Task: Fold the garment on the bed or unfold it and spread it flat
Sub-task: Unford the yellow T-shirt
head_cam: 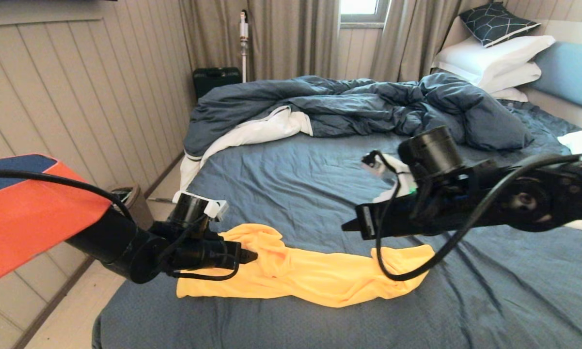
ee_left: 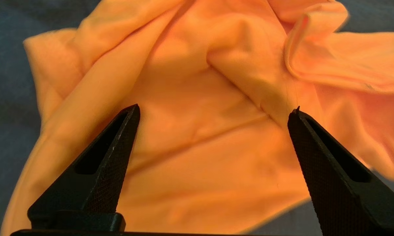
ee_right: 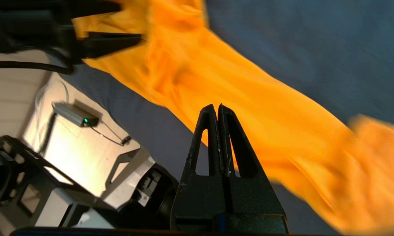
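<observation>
Garment [head_cam: 310, 276] lies bunched lengthwise on the bed [head_cam: 489, 300]. Left gripper [ee_left: 213, 109] spread wide at its left end, empty. Right gripper [ee_right: 216, 109] pinched closed above garment, empty.

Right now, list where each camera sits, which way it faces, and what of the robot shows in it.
Head view: high on the robot, facing forward and down over the bed; both arms show, left gripper at the garment, right gripper above it.
Left wrist view: behind the open left gripper, facing the garment.
Right wrist view: behind the shut right gripper, facing the garment, the left gripper and the robot's base.
All three share the garment.
</observation>
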